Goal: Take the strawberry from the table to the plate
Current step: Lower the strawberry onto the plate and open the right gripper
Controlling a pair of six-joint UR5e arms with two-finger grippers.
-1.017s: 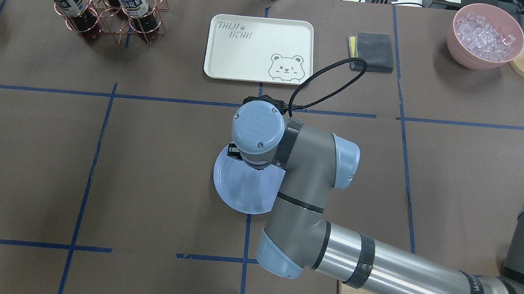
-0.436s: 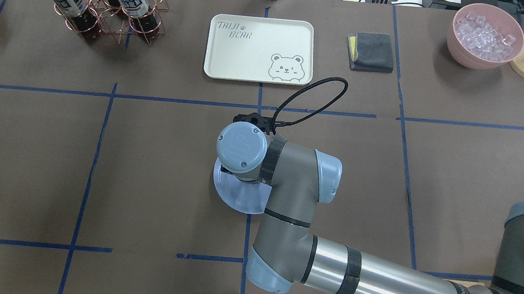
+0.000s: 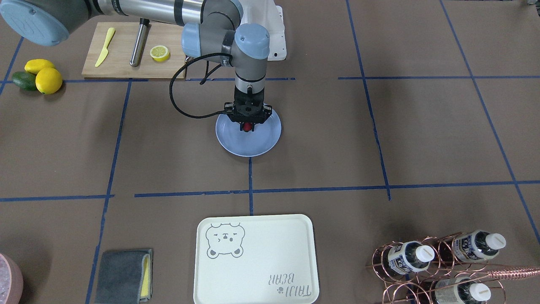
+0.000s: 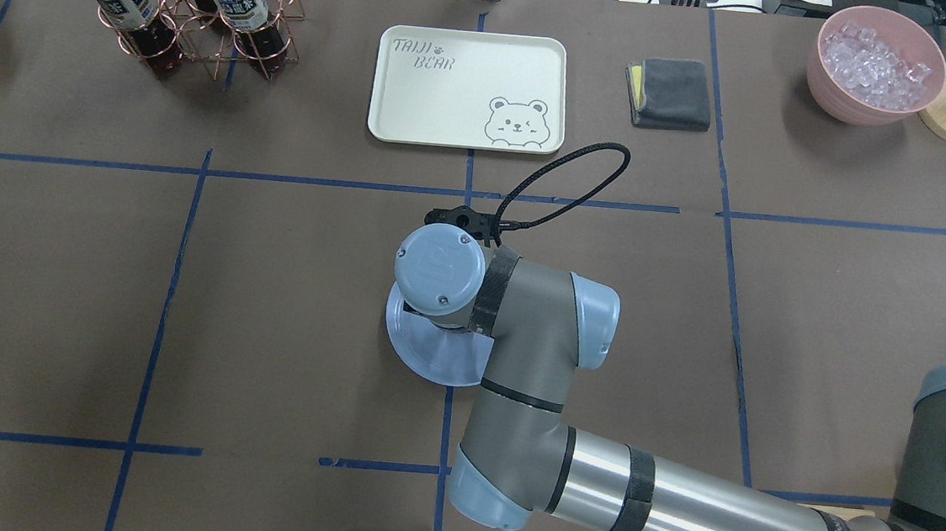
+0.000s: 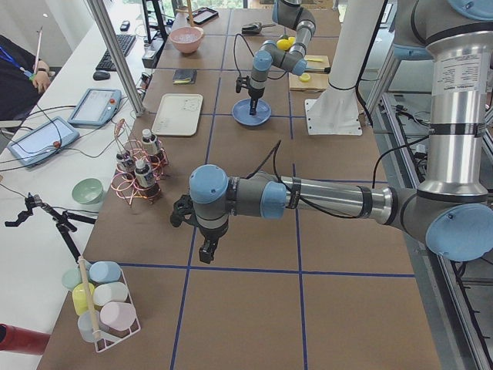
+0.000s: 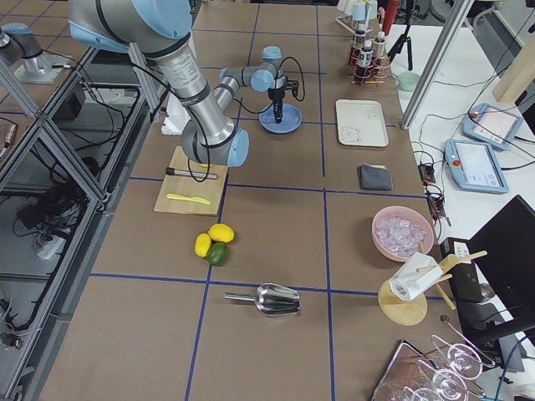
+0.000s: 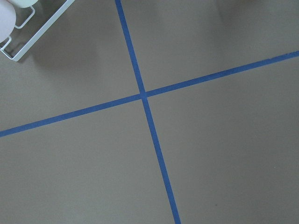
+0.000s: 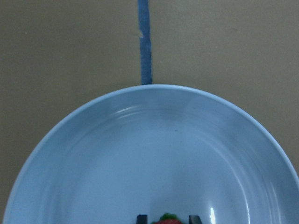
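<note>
R tool (image 3: 247,128) down, pinching strawberry (image 3: 247,126); L tool (image 5: 206,257) down.

One strawberry (image 3: 248,126), one light-blue plate (image 3: 253,145) and one cream tray (image 3: 261,253) are counted on the worktop (image 3: 422,139); two whole lemons (image 3: 48,80), one avocado (image 3: 23,80), one lemon half (image 3: 160,52), one cutting board (image 3: 122,63), one yellow knife (image 3: 104,46), three bottles (image 3: 407,257), one wire rack (image 3: 510,269), one ice bowl (image 4: 875,65), one grey cloth (image 3: 122,274), one scoop (image 6: 272,298) and two arms (image 4: 675,492) are also seen

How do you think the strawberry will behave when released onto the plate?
Small and rounded, the strawberry may roll. The raised rim of the plate would probably contain it. Its glossy surface looks slippery, so sliding seems possible.
</note>
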